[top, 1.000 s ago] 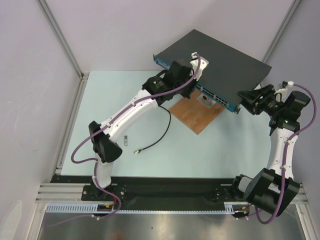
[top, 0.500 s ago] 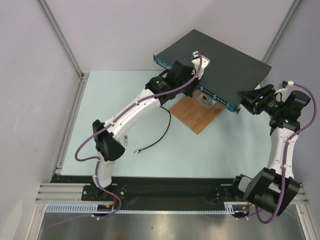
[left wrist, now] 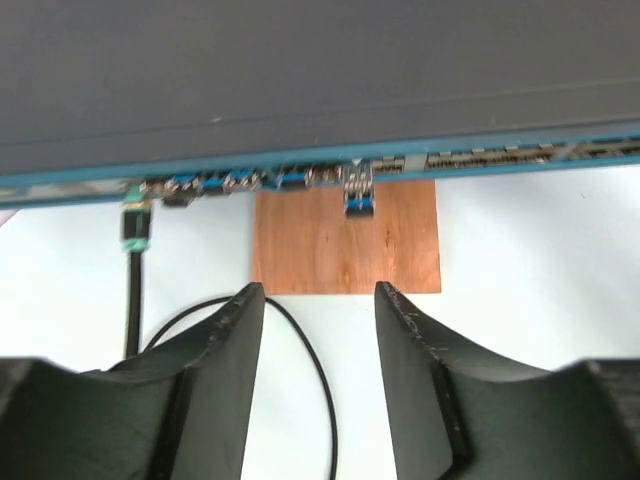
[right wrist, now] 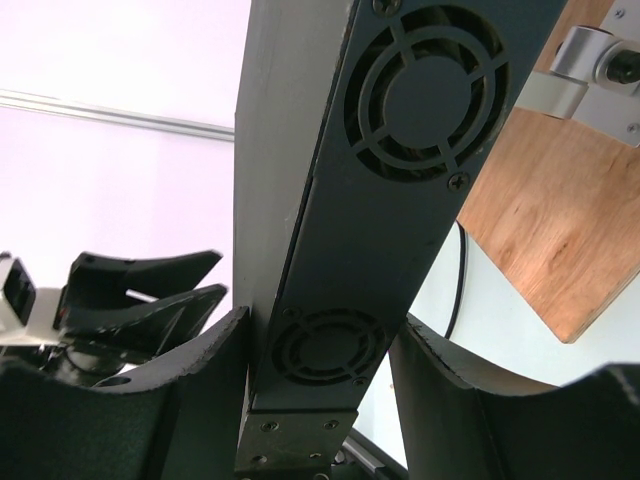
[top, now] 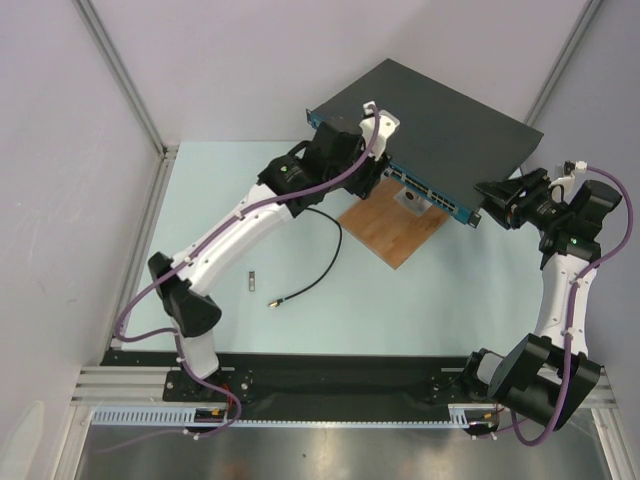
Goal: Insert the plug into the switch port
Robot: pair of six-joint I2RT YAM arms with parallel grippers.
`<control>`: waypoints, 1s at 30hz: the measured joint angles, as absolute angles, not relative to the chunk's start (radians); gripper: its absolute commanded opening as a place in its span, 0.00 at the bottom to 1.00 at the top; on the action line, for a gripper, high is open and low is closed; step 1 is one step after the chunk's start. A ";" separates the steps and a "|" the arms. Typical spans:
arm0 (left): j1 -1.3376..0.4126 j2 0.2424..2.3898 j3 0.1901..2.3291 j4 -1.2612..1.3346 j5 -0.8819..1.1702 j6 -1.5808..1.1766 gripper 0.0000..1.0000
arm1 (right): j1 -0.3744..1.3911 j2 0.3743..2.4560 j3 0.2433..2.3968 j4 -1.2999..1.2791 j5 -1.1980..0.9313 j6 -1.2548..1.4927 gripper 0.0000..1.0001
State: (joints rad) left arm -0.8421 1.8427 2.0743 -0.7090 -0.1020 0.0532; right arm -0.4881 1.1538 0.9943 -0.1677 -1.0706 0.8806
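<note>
Bracing the wide, flat, black-topped switch (top: 430,125) at the far edge of the worktop (top: 420,300), with the right gripper (right wrist: 320,335) clenched on its end against sliding, green-collared black-cabled plug (left wrist: 135,228) apparently seated in its blue front, left gripper (left wrist: 318,295) released nearby.

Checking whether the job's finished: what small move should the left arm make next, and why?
Probably draw the left gripper straight back. Its jaws stand open and empty, while the plug appears seated in a port of the switch, which the right gripper clamps by its end.
</note>
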 measured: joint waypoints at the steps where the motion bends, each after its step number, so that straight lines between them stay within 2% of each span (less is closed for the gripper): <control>1: -0.841 1.821 2.060 -0.714 -0.101 0.057 0.50 | -0.488 1.155 0.995 -0.169 -1.071 0.880 0.00; 4: -0.834 1.765 2.016 -0.717 -0.097 0.067 0.37 | -0.488 1.156 0.997 -0.172 -1.072 0.878 0.00; 5: -0.832 1.755 2.009 -0.718 -0.094 0.070 0.28 | -0.488 1.156 0.997 -0.174 -1.071 0.877 0.00; 8: -0.828 1.751 2.009 -0.721 -0.085 0.076 0.15 | -0.488 1.156 0.998 -0.176 -1.072 0.875 0.00; 12: -0.828 1.788 2.049 -0.747 -0.047 0.076 0.02 | -0.488 1.158 1.003 -0.185 -1.072 0.871 0.00; 30: -0.829 1.954 2.197 -0.758 -0.011 0.068 0.00 | -0.488 1.161 1.009 -0.199 -1.074 0.861 0.00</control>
